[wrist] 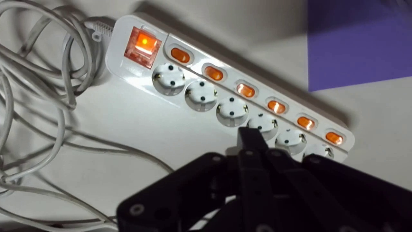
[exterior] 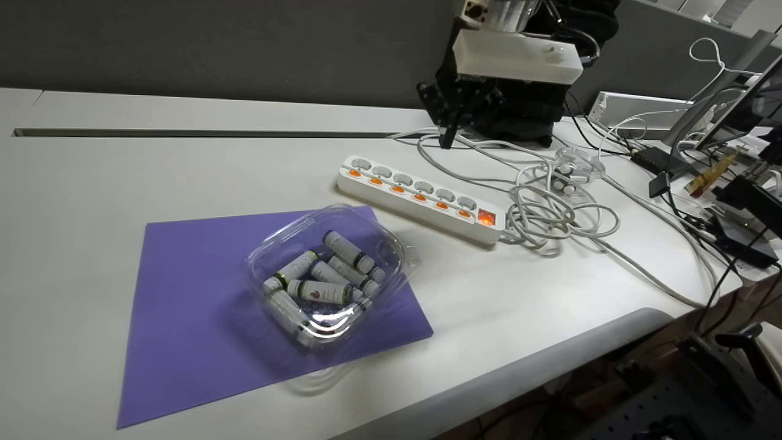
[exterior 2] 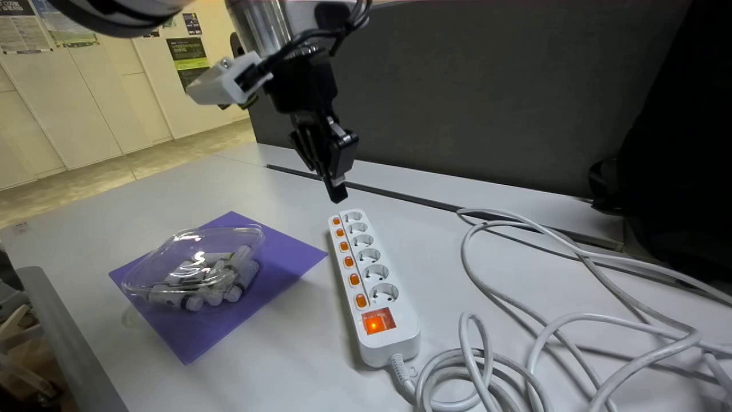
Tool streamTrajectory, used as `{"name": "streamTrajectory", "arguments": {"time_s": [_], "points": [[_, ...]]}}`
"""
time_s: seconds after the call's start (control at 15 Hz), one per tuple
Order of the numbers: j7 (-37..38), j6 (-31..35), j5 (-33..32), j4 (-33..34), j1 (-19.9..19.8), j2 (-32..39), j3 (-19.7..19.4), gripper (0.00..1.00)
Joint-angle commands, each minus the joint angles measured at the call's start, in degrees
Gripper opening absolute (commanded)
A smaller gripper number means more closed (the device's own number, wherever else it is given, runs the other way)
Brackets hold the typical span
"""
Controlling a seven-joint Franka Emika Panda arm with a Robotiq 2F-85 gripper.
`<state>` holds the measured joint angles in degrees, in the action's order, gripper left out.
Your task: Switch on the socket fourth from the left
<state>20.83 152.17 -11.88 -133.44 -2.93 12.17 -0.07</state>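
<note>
Hovering gripper (wrist: 252,138): tip pointing downward above the table (exterior: 79,183), apart from the power strip (exterior: 418,209) in both exterior views.
Fingers (exterior 2: 338,193): drawn together into 1 narrow tip.
White block (exterior: 518,56): fixed to the arm (exterior 2: 269,28), above the gripper in both exterior views.
Socket 4 (wrist: 265,124): counted from the left in the wrist view, lower part covered by the gripper tip there. Whether the task counts from this same end cannot be told.
Button 4 (wrist: 276,107): orange, beside socket 4; whether it is pressed cannot be told.
Power strip: white, lying on the table, carrying 1 row of 6 sockets (wrist: 231,111) and 1 parallel row of 6 orange buttons (wrist: 245,90).
Main switch (wrist: 143,46): red-orange, glowing, set at 1 end of the power strip.
Cord (wrist: 61,129): pale, leaving the power strip at the main switch end and lying in loose loops on the table.
Purple sheet (exterior: 183,305): flat on the table, near the power strip, with a visible gap between them.
Clear container (exterior: 327,335): resting on the purple sheet.
Bottles (exterior: 319,292): small, labelled, lying at mixed angles in the clear container.
Slot (exterior: 201,133): long, narrow, cut in the table near the dark upright partition (exterior: 214,49).
</note>
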Motion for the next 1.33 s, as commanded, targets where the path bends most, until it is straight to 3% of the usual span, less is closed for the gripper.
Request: {"name": "streamTrajectory", "arguments": {"time_s": [0.0, 0.07, 0.73, 1.27], "points": [[0.8, 0.4, 1.0, 2.4, 2.8, 4.8, -2.8, 0.00], [-0.8, 0.4, 1.3, 0.4, 3.1, 2.4, -3.0, 0.01], [-1.0, 2.2, 2.1, 2.0, 4.3, 6.8, -5.2, 0.00], [-6.7, 6.1, 10.3, 3.6, 3.6, 12.1, -3.5, 0.00]]}}
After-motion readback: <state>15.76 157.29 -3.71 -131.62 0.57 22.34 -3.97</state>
